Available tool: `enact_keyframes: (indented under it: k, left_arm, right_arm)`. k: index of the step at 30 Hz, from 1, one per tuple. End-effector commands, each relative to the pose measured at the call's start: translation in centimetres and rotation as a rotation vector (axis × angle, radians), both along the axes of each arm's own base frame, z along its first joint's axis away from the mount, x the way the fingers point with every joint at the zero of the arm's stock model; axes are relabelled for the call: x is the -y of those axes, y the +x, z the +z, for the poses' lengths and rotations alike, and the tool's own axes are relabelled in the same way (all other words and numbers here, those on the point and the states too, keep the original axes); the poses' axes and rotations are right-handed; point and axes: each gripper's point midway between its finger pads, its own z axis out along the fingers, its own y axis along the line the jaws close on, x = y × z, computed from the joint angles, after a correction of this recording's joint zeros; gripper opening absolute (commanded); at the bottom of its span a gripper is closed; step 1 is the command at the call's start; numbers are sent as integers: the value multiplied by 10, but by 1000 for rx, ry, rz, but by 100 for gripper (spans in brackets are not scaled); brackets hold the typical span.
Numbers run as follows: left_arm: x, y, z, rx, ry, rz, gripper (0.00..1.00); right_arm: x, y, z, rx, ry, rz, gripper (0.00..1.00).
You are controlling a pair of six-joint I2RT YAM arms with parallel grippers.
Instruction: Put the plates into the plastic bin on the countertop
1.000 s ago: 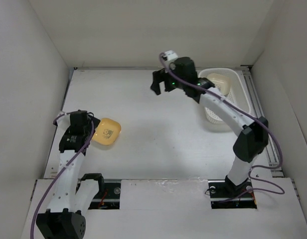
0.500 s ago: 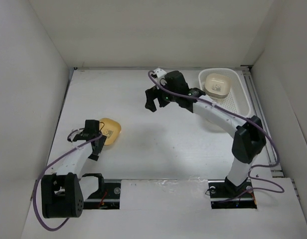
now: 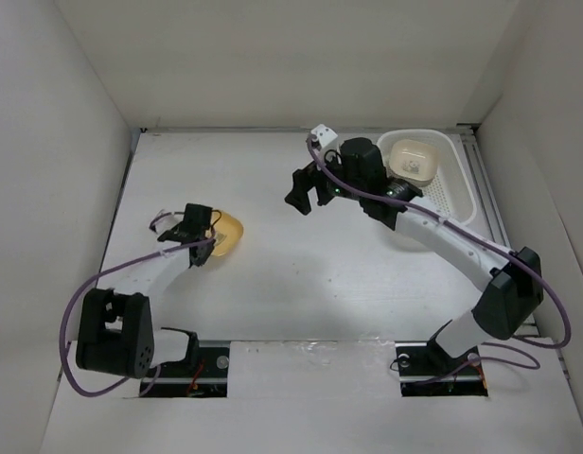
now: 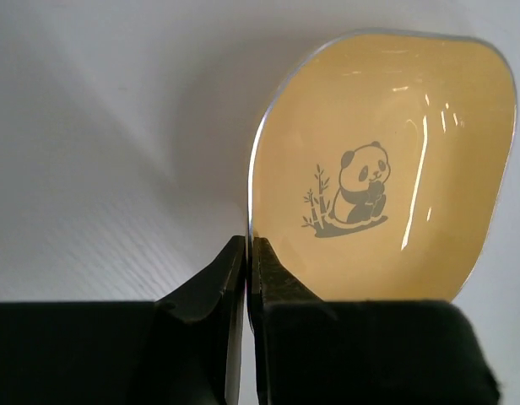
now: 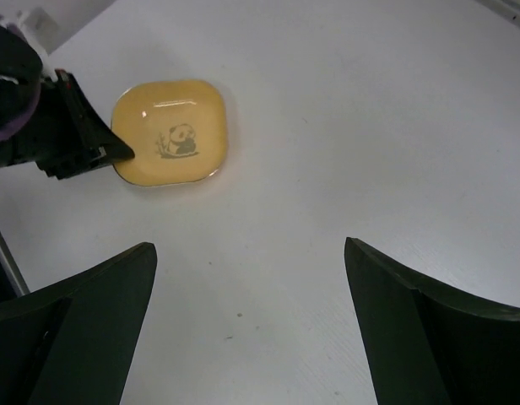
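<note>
the left gripper (image 4: 247,253) is almost fully closed. its two dark fingers (image 4: 281,287) pinch the near rim of the yellow-orange plate (image 4: 387,160), one finger on each side of the thin edge. the plate has a small panda picture (image 4: 349,196) in its centre. seen from above, it is over the left part of the countertop (image 3: 301,284); i cannot tell if it lies flat there or is a little lifted. further back, the right gripper (image 3: 305,192) hangs above the middle of the countertop with its jaws wide apart, holding nothing. in the far right corner stands the plastic bin (image 3: 465,184), with a cream plate (image 3: 412,159) inside it.
</note>
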Motion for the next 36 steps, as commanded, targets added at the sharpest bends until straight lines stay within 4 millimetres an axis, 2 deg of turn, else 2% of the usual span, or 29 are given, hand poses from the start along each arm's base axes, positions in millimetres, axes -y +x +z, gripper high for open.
enact_keyframes:
  k: [1,2,3,5,6,7,8,9,10,11,12,14,15,17,19,22,24,26,27,28,29,31,32,33,34,35,36]
  left_arm:
    - [29,30,37,44,105,-235,0]
    - [42,46,54,68,107,-284,0]
    - [61,49,60,58,134,-401,0]
    - [82,55,71,49,158,-472,0]
    - [106,62,81,60,170,-530,0]
    - [113,58,83,36,189,-563,0]
    - [120,59,87,44,201,-564,0]
    - [138,61,96,70,195,-601,0]
    - [143,59,96,74,189,-610,0]
    - [154,60,100,91,159,-634,0]
    - [157,60,104,108,141,-641,0]
    - [169,60,114,148,117,-657,0]
    - [168,59,120,164,112,-656,0]
    - [169,57,130,191,97,-659,0]
    - [169,57,135,206,92,-657,0]
    - [176,56,144,239,58,-685,0]
    - [181,56,162,308,32,-713,0]
    - [185,52,177,364,-8,-729,0]
    - [186,51,180,378,-11,-742,0]
    - [187,52,189,412,-19,-739,0]
    - [188,51,196,434,-26,-751,0]
    - [186,48,207,484,-27,-756,0]
    - [186,48,212,504,-31,-754,0]
    - [185,48,212,503,-20,-765,12]
    - [184,47,217,516,-16,-769,34]
    - [181,46,218,506,-6,-763,89]
    - [177,46,220,501,9,-749,99]
  right_arm:
    - [-7,6,-20,16,-23,40,98]
    - [-8,7,-25,8,-30,41,96]
    - [-11,12,-33,6,-41,44,96]
    - [-15,17,-34,6,-41,44,96]
    - [-16,20,-35,7,-46,34,96]
    - [-18,22,-45,-10,-59,34,96]
    - [-16,29,-44,0,-67,3,96]
    - [-16,32,-40,9,-64,-6,96]
    - [-17,33,-55,-18,-86,-5,95]
    - [-16,35,-59,-23,-96,-16,95]
    - [-16,38,-55,-13,-92,-24,95]
    - [-15,44,-67,-32,-112,-56,94]
    - [-7,51,-67,-26,-121,-95,94]
    - [-3,53,-72,-44,-118,-110,94]
    - [10,60,-80,-54,-137,-150,94]
    - [8,61,-82,-69,-118,-137,92]
    - [1,61,-95,-104,-119,-114,86]
    - [-5,61,-99,-119,-105,-92,80]
    - [-8,62,-98,-128,-95,-88,74]
    - [-11,61,-105,-144,-98,-71,71]
    - [-17,56,-102,-159,-68,-39,69]
    - [-21,54,-103,-186,-40,-11,43]
    - [-24,52,-100,-189,-21,6,23]
    - [-21,55,-100,-198,-14,-7,0]
    - [-20,53,-88,-179,-1,-6,0]
    - [-18,54,-82,-174,8,-26,0]
    - [-4,67,-77,-153,7,-86,0]
